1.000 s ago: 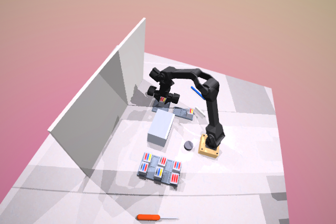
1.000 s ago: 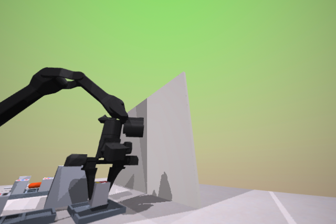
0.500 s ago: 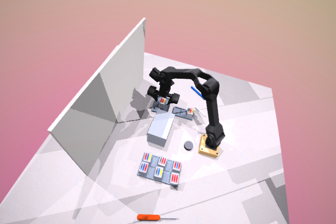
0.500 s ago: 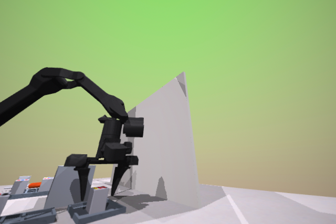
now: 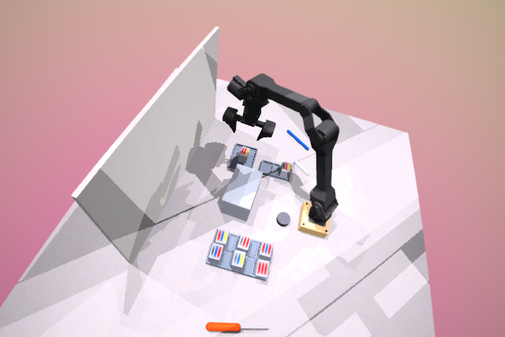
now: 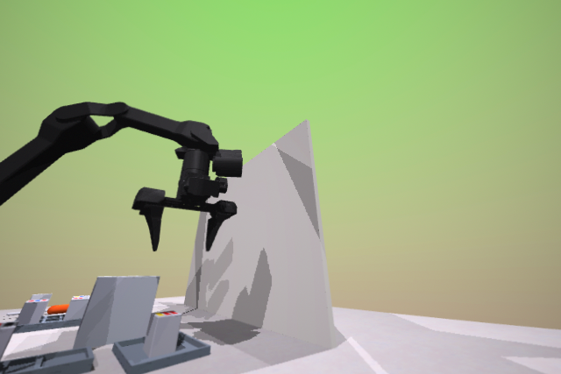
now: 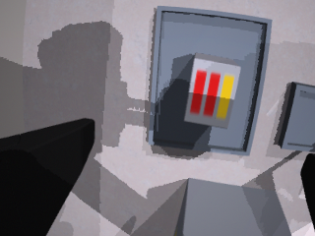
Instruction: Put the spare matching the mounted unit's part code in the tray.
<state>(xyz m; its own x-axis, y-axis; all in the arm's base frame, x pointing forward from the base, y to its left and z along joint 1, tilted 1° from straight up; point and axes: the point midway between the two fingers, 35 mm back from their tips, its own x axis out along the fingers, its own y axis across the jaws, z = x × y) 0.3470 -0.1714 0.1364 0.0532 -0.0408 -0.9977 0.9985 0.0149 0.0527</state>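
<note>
now we hang our gripper (image 6: 181, 243) high above the tray (image 7: 252, 59), fingers (image 6: 153, 225) spread wide and gripping nothing. our spare (image 7: 212, 93), striped red, red, yellow, stands upright inside the tray beside the mounted unit (image 5: 241, 192). we judge the drop done, with that height giving clearance.

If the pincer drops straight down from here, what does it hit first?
Probably the spare with red-red-yellow stripes standing in the tray. The open pincer hangs above it, though it may sit slightly off-centre, so one finger could reach the tray first.
</note>
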